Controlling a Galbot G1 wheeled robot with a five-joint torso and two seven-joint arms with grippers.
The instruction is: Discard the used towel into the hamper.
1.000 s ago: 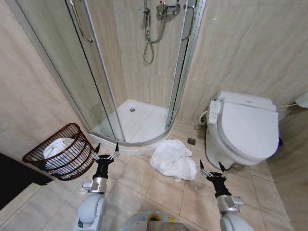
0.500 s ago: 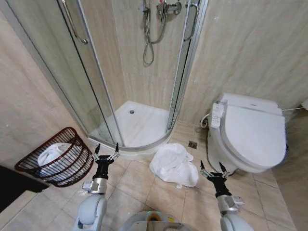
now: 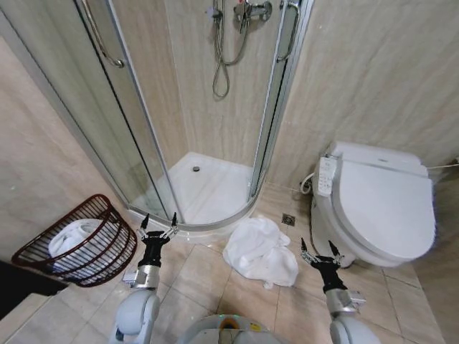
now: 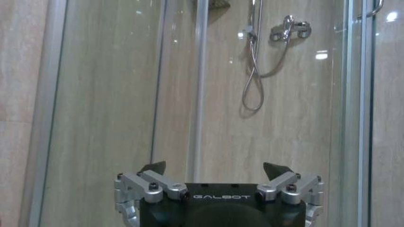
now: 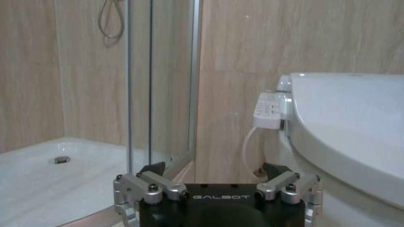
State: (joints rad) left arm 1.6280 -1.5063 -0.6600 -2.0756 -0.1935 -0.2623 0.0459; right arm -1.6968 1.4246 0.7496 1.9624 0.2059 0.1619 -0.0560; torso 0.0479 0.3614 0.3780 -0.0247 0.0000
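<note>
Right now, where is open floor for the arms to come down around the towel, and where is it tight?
Bare tiles lie between the hamper and the towel, ahead of the open left gripper. More lie before the towel, between both arms. It is tight where the open right gripper hangs, between towel and toilet, and where the towel meets the shower tray's curb.

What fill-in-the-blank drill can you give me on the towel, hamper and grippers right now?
1. The crumpled white towel lies on the floor tiles between the shower tray and the ____.
2. The hamper, on the robot's left, already holds something ____ in colour.
3. The left gripper and right gripper both have their fingers ____ and hold nothing.

Missing words: toilet; white; open
</note>
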